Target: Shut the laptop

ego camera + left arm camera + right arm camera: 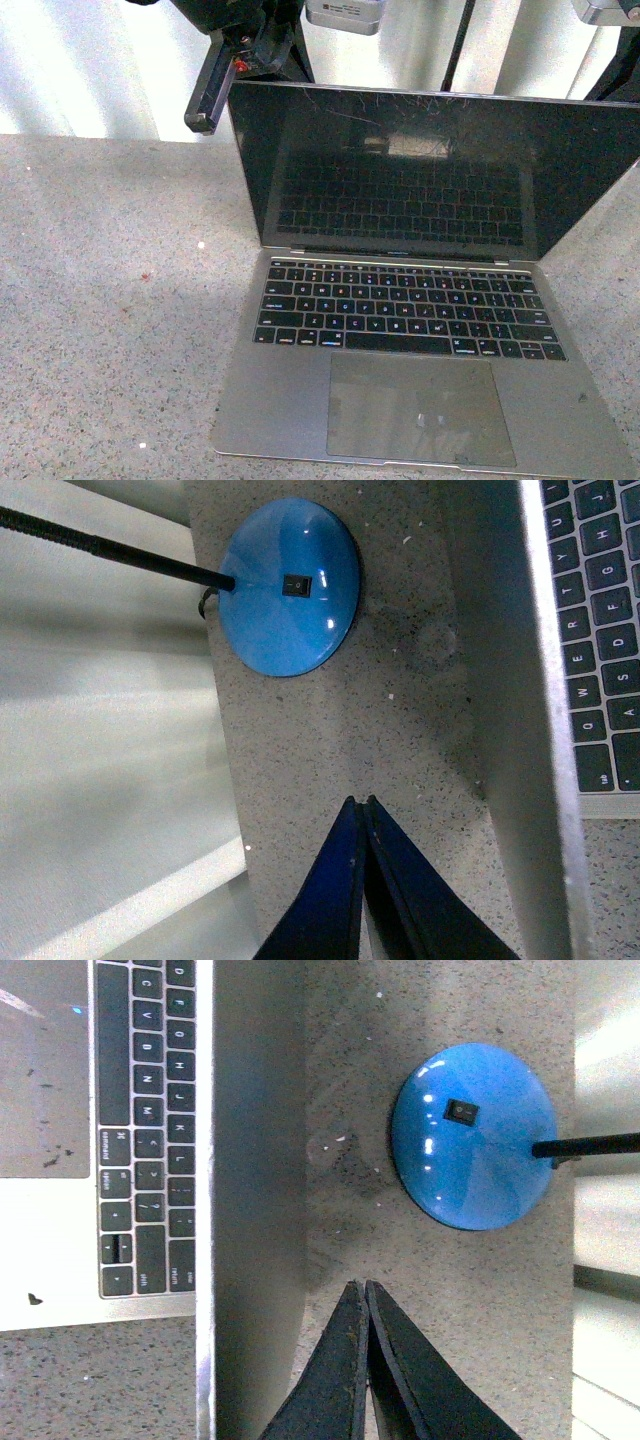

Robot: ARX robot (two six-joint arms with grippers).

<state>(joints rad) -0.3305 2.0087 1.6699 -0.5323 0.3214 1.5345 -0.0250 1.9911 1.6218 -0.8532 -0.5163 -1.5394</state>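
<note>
The laptop stands open on the speckled table, its scratched black screen upright and facing me. My left gripper hangs shut and empty behind the lid's left edge. In the left wrist view its blue fingertips meet over bare table, a short way from the back of the lid. My right gripper is also shut and empty, behind the lid on the other side and not touching it. The keyboard shows past the lid's edge.
Behind the laptop a round blue lamp base with a black stem sits on the table. The table's back edge runs close behind both grippers. Speckled tabletop stretches left of the laptop.
</note>
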